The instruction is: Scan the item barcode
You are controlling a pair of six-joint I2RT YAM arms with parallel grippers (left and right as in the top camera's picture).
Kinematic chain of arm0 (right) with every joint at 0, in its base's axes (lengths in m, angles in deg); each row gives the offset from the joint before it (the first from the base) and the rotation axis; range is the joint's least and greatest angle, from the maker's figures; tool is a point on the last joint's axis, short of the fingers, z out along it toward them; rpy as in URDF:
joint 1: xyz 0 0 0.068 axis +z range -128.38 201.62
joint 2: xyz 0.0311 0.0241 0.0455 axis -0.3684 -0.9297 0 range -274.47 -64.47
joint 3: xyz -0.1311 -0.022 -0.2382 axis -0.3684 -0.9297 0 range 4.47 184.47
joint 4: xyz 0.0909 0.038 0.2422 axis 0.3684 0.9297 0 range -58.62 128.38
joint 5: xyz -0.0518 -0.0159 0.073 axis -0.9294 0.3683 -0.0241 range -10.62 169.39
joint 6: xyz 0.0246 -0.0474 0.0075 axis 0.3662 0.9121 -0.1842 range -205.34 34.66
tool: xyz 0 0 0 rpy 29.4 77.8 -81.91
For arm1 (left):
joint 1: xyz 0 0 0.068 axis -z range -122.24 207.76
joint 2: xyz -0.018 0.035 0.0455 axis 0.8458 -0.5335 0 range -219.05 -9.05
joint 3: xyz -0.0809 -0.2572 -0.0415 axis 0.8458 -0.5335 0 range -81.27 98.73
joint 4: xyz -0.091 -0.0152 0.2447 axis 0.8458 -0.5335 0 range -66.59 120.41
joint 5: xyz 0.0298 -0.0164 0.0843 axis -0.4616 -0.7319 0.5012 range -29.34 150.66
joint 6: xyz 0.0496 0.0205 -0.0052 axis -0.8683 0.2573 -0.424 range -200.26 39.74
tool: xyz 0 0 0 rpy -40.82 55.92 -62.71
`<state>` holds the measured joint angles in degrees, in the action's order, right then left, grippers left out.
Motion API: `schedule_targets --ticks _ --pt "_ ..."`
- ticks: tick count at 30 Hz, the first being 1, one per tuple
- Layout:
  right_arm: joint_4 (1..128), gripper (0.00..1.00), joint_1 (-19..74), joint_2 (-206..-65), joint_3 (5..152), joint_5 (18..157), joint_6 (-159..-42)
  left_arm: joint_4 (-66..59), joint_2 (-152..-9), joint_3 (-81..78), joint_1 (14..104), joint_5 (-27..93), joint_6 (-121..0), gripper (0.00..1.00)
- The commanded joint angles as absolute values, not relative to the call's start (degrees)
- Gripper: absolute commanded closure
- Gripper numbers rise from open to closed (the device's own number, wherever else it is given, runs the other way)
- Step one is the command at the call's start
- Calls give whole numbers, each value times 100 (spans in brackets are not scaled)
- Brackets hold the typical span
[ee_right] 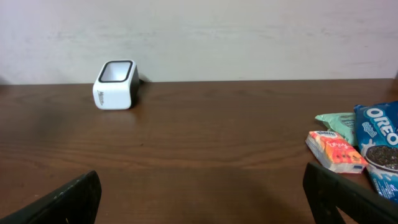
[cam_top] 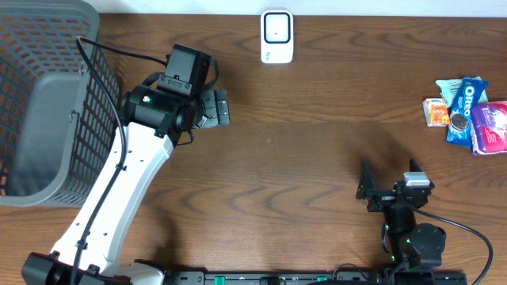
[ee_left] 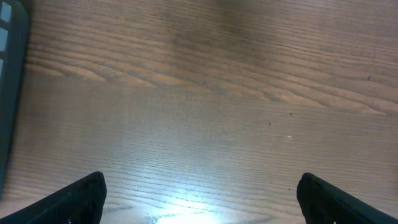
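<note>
Overhead, my right claw [cam_top: 371, 192] sits near the front edge of the counter [cam_top: 317, 142], jaws spread wide and holding nothing, and the snack packets lie off to its right and further back, clustered at the right edge. Any of them could be the item to scan; the nearest looks to be the small orange packet [cam_top: 436, 112], with the blue Oreo pack [cam_top: 466, 107] just beside it, its long axis running roughly front to back and slightly tilted. My left claw [cam_top: 215, 107] is also wide open and empty, hovering over bare wood near the grey basket [cam_top: 47, 103], well apart from the packets, so my right arm is clearly the nearer one for the pick. The white scanner [cam_top: 276, 36] stands at the back edge, between the two arms, its window facing up. Counting: one scanner, one basket, and four packets that I can make out, namely the orange one, a green one [cam_top: 448, 85], the Oreo pack and a purple one [cam_top: 489, 127]. From my right wrist view the orange packet lies ahead and to the right.
</note>
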<state>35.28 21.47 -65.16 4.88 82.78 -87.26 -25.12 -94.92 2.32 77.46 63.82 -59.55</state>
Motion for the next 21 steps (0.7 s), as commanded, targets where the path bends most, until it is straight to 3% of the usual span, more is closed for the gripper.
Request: schedule_targets --ticks 1,12,21 --pt "3548 1 2198 -6476 479 8285 -8699 -2540 -9523 254 7733 6417 -6009 2" --pt "3548 1 2198 -6476 479 8285 -8699 -2825 -9494 151 7716 6548 -6011 2" --pt "3548 1 2198 -6476 479 8285 -8699 -2565 -8596 -1458 7585 6694 -6009 2"
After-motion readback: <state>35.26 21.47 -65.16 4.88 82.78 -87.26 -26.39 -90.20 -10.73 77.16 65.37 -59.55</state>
